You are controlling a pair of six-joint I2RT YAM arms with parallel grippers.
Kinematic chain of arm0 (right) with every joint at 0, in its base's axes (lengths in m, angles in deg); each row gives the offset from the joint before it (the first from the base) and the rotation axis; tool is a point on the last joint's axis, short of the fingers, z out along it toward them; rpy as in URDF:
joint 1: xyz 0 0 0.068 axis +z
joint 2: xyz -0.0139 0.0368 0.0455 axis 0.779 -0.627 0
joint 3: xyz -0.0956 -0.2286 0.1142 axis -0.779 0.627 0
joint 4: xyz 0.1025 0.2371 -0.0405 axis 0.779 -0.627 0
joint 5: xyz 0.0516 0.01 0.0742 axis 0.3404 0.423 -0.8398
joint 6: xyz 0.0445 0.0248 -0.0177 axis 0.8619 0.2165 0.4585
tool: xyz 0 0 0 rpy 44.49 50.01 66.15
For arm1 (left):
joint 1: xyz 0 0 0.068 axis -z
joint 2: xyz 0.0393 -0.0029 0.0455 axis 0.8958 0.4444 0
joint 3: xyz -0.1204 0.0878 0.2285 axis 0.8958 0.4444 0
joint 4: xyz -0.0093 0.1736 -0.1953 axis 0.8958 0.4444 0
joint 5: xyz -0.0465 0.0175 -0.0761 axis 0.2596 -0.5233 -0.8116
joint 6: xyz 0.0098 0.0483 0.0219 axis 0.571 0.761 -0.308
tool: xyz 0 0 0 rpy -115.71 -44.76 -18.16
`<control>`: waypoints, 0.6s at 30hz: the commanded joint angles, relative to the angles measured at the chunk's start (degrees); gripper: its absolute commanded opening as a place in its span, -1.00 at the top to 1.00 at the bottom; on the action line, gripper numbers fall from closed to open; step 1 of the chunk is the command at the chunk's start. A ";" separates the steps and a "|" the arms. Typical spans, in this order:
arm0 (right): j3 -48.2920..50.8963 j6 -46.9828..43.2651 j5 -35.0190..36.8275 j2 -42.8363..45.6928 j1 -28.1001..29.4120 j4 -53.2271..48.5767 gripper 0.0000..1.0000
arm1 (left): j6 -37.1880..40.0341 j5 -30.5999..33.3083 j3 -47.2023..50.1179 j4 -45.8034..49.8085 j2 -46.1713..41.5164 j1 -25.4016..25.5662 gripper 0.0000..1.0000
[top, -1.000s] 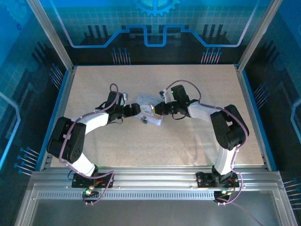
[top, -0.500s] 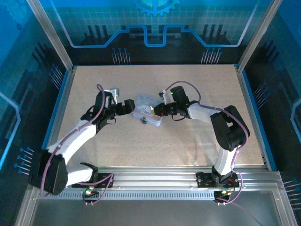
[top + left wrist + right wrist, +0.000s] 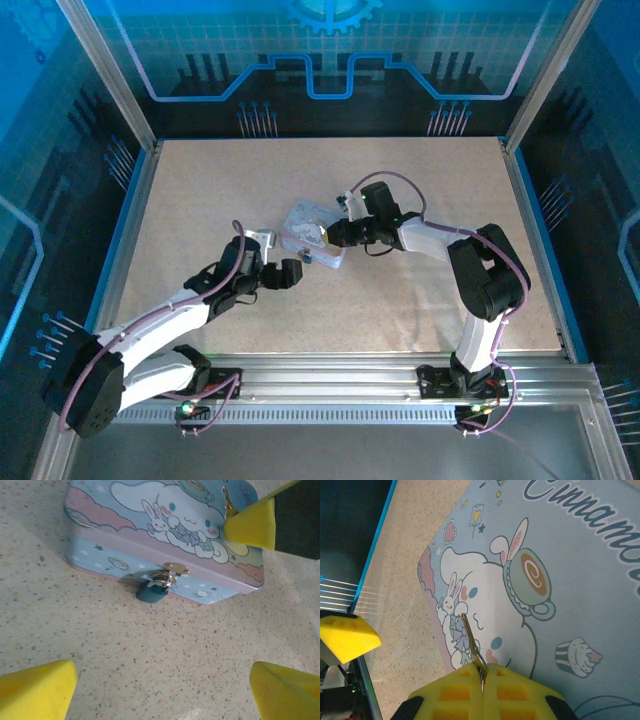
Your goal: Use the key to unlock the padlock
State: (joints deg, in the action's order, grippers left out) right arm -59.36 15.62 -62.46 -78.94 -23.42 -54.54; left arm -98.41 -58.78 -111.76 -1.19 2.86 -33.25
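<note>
The padlock [image 3: 151, 592] is small and dark teal, with a silvery shackle through the brass hasp on the front wall of the pastel tin box [image 3: 125, 535]. It rests on the table against that wall, also seen from above [image 3: 308, 257]. My right gripper [image 3: 483, 672] is shut on the key [image 3: 470, 639], whose thin blade points across the box lid [image 3: 570, 580], above the lid's right part. My left gripper [image 3: 160, 695] stands wide open over bare table, a short way in front of the padlock, with nothing between its yellow fingers [image 3: 37, 690].
The tin box [image 3: 305, 222] lies mid-table, slightly askew. The right gripper's yellow finger [image 3: 250, 527] hangs over its right end. Speckled tabletop [image 3: 400, 300] surrounds it, bounded by the metal frame and blue walls.
The left arm has drawn back from the box's left side toward the near edge and now faces the padlock from the front, still open. The right gripper with the key has barely moved.
</note>
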 commanded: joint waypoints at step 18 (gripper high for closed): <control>0.56 -1.67 2.82 -1.68 0.51 -7.59 1.00 | 5.95 -2.04 1.01 -23.22 18.53 2.98 -0.72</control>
State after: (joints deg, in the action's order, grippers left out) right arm -59.62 14.72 -62.22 -78.94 -23.36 -55.20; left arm -94.90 -59.48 -110.51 -20.51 19.45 -30.64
